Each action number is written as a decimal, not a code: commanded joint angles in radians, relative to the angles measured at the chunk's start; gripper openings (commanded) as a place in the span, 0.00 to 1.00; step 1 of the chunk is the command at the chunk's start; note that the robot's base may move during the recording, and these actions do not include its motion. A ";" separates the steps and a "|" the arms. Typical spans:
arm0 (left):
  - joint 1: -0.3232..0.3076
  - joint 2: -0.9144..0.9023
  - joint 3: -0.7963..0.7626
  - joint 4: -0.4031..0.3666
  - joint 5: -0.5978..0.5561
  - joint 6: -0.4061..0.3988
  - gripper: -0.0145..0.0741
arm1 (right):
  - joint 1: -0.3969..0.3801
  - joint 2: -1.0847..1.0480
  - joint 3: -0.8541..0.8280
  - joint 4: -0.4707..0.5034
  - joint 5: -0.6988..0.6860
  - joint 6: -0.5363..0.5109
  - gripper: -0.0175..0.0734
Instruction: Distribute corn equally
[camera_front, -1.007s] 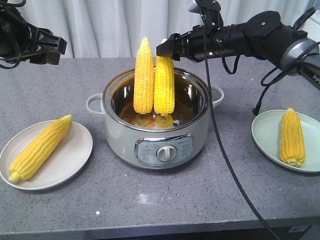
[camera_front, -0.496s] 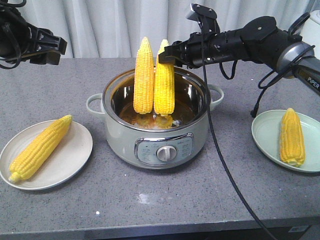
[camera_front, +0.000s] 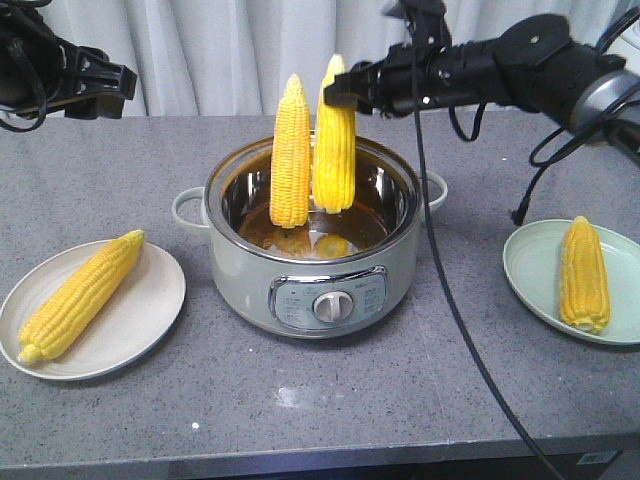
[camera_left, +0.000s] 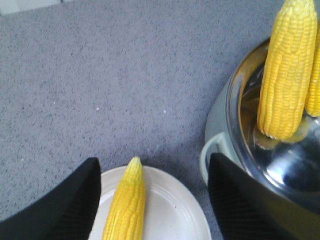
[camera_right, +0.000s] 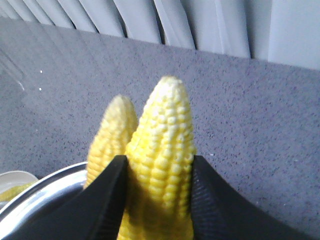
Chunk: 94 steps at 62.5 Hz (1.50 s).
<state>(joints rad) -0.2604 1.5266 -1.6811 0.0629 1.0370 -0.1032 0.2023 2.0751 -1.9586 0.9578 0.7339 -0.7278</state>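
Pinching one upright corn cob (camera_front: 335, 160) near its tip, the right fingers (camera_right: 105, 200) hold it partway inside the electric pot (camera_front: 245, 285), at 3 o'clock of a second cob (camera_front: 290, 150), while the left fingers (camera_left: 75, 200) gape empty.

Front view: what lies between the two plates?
Front view: the electric pot, one corn cob standing inside, another cob gripped by the right tool.

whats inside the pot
One bright yellow corn cob stands upright in the pale green steel-lined pot. A second cob hangs beside it, clamped by the right gripper, base off the floor. The front wall hides the floor's near part.
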 joint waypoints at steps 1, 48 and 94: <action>-0.001 -0.021 -0.026 -0.041 -0.093 -0.005 0.68 | -0.018 -0.101 -0.035 0.041 -0.047 -0.011 0.19; -0.004 0.086 -0.026 -0.475 -0.287 0.262 0.67 | -0.130 -0.163 -0.035 0.046 -0.057 -0.044 0.19; -0.061 0.352 -0.326 -1.006 -0.314 0.485 0.73 | -0.130 -0.583 -0.035 -0.154 -0.013 0.009 0.20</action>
<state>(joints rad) -0.3011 1.8699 -1.9057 -0.8904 0.7326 0.3868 0.0783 1.5490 -1.9649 0.8384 0.7753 -0.7444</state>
